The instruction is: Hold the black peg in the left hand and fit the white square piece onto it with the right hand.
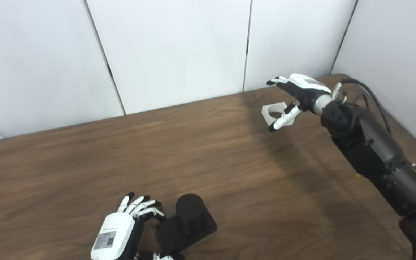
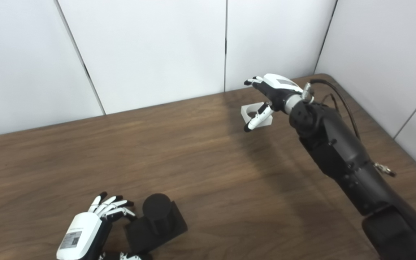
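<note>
We find the right robot hand (image 1: 296, 94) spread over the piece (image 1: 276, 112) near the bench's (image 1: 208, 151) far right corner; a shallow pinch risks skidding it. The left robot hand (image 1: 128, 225) sits spread beside the peg (image 1: 188, 220) at the near edge.

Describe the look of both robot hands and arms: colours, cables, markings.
The left hand has a white back plate bearing a label with a QR-style code, and white fingers with black tips. The right hand matches: white plate, black palm, black-tipped white fingers, a silver wrist ring. Its arm is bulky matte black, with a black cable looping from the wrist.
</note>
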